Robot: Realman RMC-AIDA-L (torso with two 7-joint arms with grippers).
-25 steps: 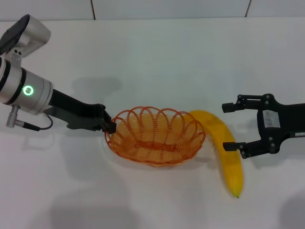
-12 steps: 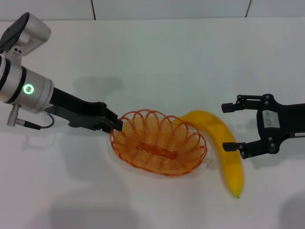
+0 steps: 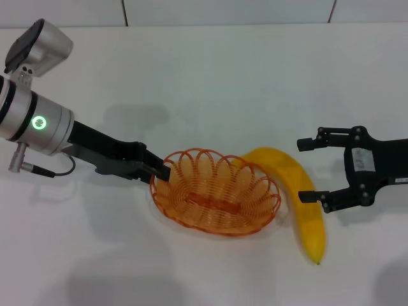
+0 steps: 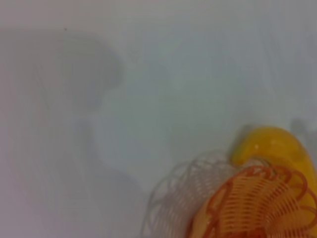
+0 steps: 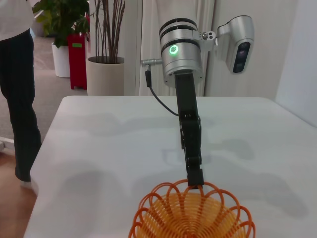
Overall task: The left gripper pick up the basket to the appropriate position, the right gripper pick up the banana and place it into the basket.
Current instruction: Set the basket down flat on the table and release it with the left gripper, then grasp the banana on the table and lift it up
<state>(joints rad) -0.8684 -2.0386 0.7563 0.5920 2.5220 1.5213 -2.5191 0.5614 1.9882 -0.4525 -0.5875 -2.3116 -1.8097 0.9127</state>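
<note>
The orange wire basket (image 3: 215, 200) sits in the middle of the white table (image 3: 223, 76). My left gripper (image 3: 160, 171) is opening at the basket's left rim. The yellow banana (image 3: 298, 197) lies just right of the basket, one end touching or tucked behind its right rim. My right gripper (image 3: 308, 169) is open, its fingers above and just right of the banana's upper middle, not closed on it. The left wrist view shows the basket (image 4: 257, 203) and the banana's end (image 4: 277, 148). The right wrist view shows the basket (image 5: 190, 215) and the left gripper (image 5: 195, 179) at its far rim.
The table's far edge meets a white wall (image 3: 223, 9). In the right wrist view a person (image 5: 20, 99) and potted plants (image 5: 104, 49) stand beyond the table's end.
My left gripper has dragged the basket to the right and a little toward me, closer against the banana. The right gripper and banana have not moved.
</note>
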